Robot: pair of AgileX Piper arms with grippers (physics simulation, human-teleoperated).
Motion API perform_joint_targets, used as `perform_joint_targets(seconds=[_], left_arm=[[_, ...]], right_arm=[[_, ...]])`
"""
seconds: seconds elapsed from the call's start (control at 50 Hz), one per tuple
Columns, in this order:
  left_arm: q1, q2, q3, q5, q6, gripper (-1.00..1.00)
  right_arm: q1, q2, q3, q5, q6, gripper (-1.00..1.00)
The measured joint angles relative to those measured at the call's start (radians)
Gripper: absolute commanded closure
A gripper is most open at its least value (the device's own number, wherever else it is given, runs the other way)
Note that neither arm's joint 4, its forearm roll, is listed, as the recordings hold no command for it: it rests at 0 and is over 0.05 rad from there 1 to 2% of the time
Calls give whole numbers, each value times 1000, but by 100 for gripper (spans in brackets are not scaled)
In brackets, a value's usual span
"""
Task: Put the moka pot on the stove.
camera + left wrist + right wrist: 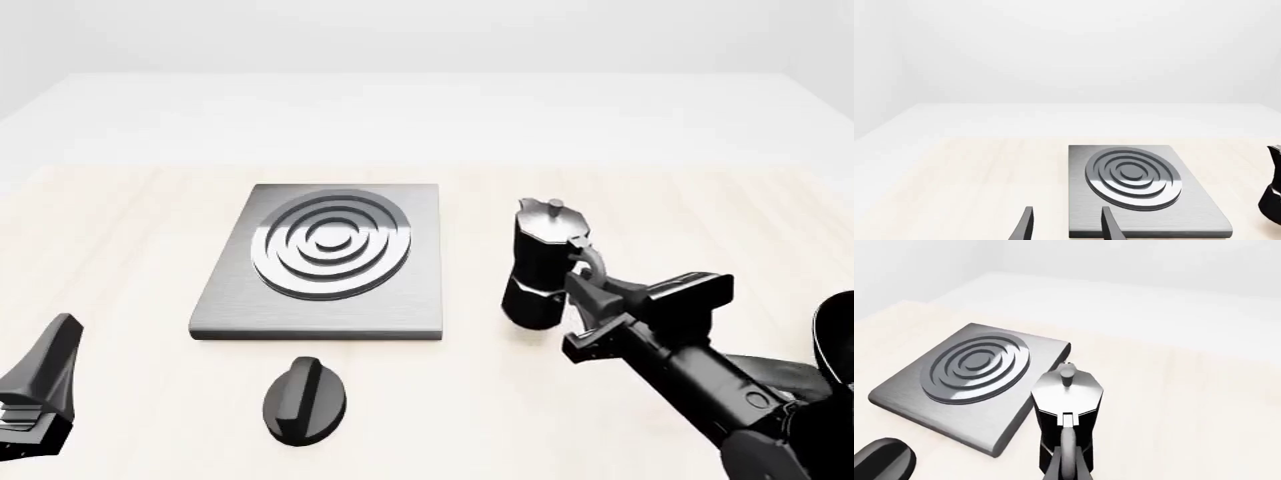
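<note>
Right gripper (pixel 587 290) clamps the moka pot (pixel 542 265) handle beside the stove (pixel 327 262) — left gripper (pixel 1066 225) open, empty.

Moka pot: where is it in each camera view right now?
Front view: moka pot right of the stove, on the table.
Left wrist view: only its sliver at the frame edge.
Right wrist view: pot close up, handle nearest the camera.
Shared landmark: the stove's burner rings.

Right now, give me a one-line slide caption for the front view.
Right pincer at the handle of the moka pot, which stands on the table right of the stove.
</note>
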Motion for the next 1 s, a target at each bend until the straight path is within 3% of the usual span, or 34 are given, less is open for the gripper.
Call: perform_joint_targets(seconds=[0.4,1.0], left_arm=[[0,0,0,0,0,-100],[0,0,0,0,0,-100]], right_arm=[[13,-162,-41,161,-61,100],[42,-273,-136,328,-117,100]])
